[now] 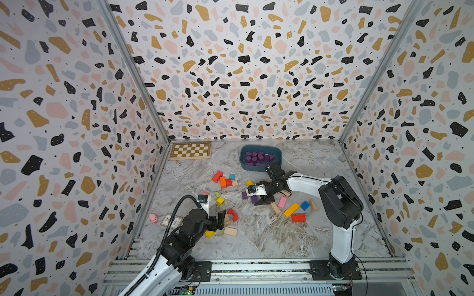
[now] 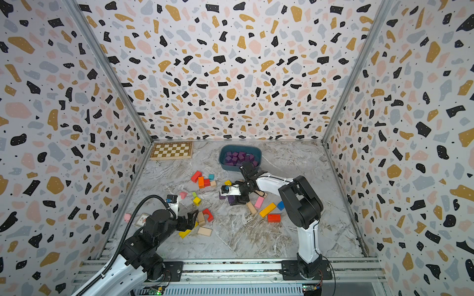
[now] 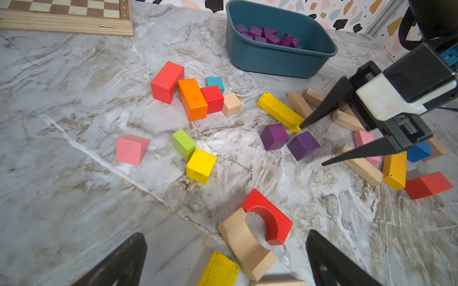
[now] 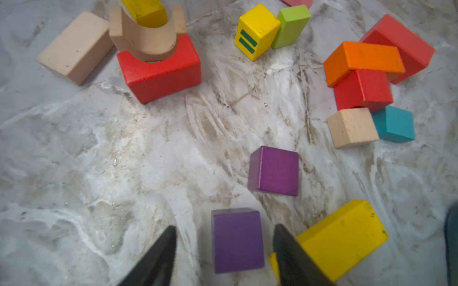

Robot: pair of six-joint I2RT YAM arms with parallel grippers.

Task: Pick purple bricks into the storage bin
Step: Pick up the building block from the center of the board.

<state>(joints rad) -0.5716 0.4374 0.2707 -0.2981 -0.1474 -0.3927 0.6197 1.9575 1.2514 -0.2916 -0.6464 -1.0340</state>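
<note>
Two purple bricks (image 4: 273,170) (image 4: 237,240) lie side by side on the marble table, and both top views show them mid-table (image 1: 245,195) (image 2: 231,199). My right gripper (image 4: 224,227) is open and hangs low over the nearer cube, one finger on each side with a gap to each. The left wrist view shows the same gripper (image 3: 311,145) beside the cube (image 3: 303,145). The storage bin (image 1: 256,167) (image 3: 272,59) stands at the back with several purple bricks (image 3: 267,37) inside. My left gripper (image 3: 224,234) (image 1: 221,220) is open and empty near the front left.
Red, orange, yellow, green, pink, blue and tan blocks lie scattered around. A yellow bar (image 4: 342,237) touches the right gripper's finger. A red arch (image 3: 270,218) and a tan arch (image 3: 245,245) lie under the left gripper. A chessboard (image 1: 191,150) sits back left and a pink pig toy (image 1: 153,218) front left.
</note>
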